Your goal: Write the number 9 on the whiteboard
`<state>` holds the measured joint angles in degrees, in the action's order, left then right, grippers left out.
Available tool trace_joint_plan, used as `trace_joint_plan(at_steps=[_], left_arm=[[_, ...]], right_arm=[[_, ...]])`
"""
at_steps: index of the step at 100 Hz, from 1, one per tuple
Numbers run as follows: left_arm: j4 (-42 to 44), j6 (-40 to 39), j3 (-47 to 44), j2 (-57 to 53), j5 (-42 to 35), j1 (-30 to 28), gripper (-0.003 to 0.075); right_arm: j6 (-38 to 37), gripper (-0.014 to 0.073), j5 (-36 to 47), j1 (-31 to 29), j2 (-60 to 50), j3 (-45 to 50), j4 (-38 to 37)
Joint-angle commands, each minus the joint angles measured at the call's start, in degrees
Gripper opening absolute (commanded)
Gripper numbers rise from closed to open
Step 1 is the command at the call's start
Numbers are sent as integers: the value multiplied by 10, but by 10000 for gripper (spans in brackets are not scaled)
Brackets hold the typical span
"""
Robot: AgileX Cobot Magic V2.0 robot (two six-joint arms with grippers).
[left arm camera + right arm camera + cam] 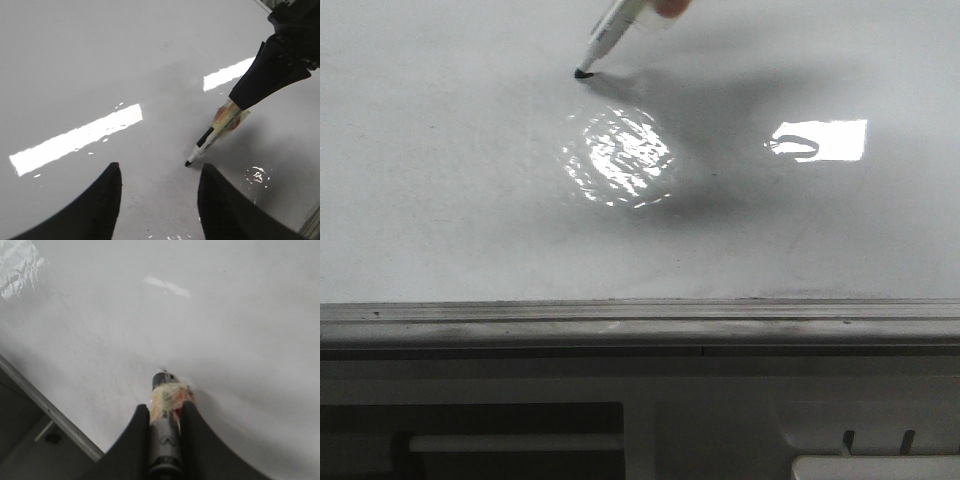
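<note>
The whiteboard (470,200) fills the front view, glossy white with a wrinkled glare patch (617,155) and a grey metal frame (640,322) along its near edge. A white marker pen (610,35) with a black tip comes in from the top, its tip (583,72) touching the board. My right gripper (165,407) is shut on the marker (165,432), whose barrel is wrapped in yellowish tape. In the left wrist view the marker (210,140) leans onto the whiteboard (100,60), and my left gripper (159,175) hovers open and empty just beside the tip. No number 9 shows on the board.
Pale furniture with dark slots (520,430) lies below the board's near frame. A bright rectangular light reflection (820,140) sits on the board to the right of the glare patch. The board's frame edge (50,412) also shows in the right wrist view.
</note>
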<state>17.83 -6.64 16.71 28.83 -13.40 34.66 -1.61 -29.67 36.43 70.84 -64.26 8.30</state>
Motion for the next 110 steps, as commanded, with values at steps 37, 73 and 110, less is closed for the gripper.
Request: trace_joint_plan(at_steps=[37, 73, 110], left_arm=[[-10, -7, 15, 2, -40, -1, 333], [-10, -7, 15, 2, -40, -1, 333], [-10, -8, 14, 27, -40, 3, 333]], right_arm=[[-4, -48, -43, 9, -6, -31, -16], [-7, -48, -115, -26, 25, -59, -8], [-7, -48, -67, 54, -18, 12, 60]])
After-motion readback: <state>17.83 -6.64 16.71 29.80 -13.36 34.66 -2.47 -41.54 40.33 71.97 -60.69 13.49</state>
